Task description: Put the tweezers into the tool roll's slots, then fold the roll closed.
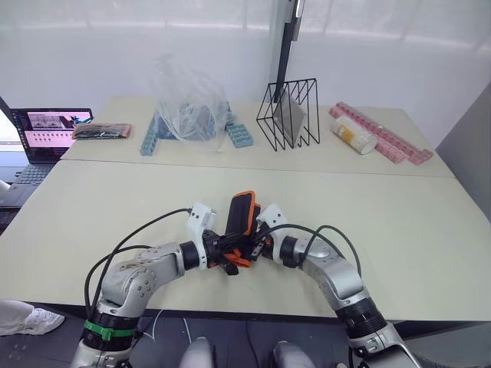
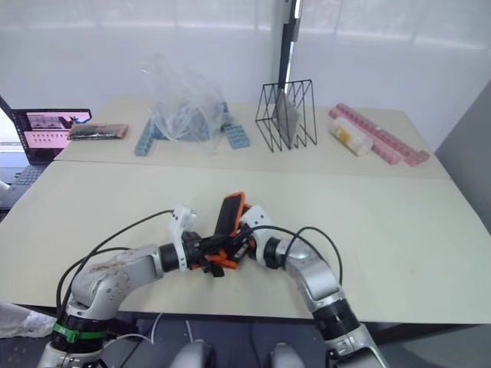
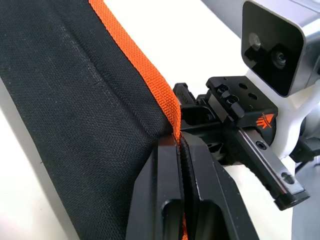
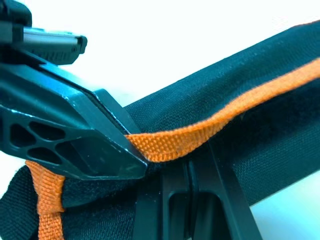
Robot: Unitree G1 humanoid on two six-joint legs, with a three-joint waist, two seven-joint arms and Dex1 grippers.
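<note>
- The tool roll [image 1: 242, 214] is held up off the tabletop [image 1: 399, 230] near the middle of its front edge, standing roughly on end between the two grippers, black outer face and orange binding showing.
- The left gripper [image 3: 181, 150] has its fingers pressed shut on the roll's orange-bound edge; the right gripper [image 4: 190, 167] likewise has its fingers closed on the fabric just under the binding, touching the left one's fingers.
- The step in hand looks like the fold: the roll appears already doubled over, though whether the tweezers sit in the slots I cannot tell, since the inner face is hidden.
- The next move would call for laying the roll flat, keeping the edges matched, and seeing to the strap, with one gripper letting go without the fold springing open.
- Well clear along the far edge: a laptop [image 1: 46, 134] at the left corner, a flat packet [image 1: 102, 131] beside it, a plastic bag [image 1: 188, 103] over blue blocks, a wire rack [image 1: 289, 115], and a pink strip [image 1: 383, 134] towards the right corner. Nothing stands in the way.
</note>
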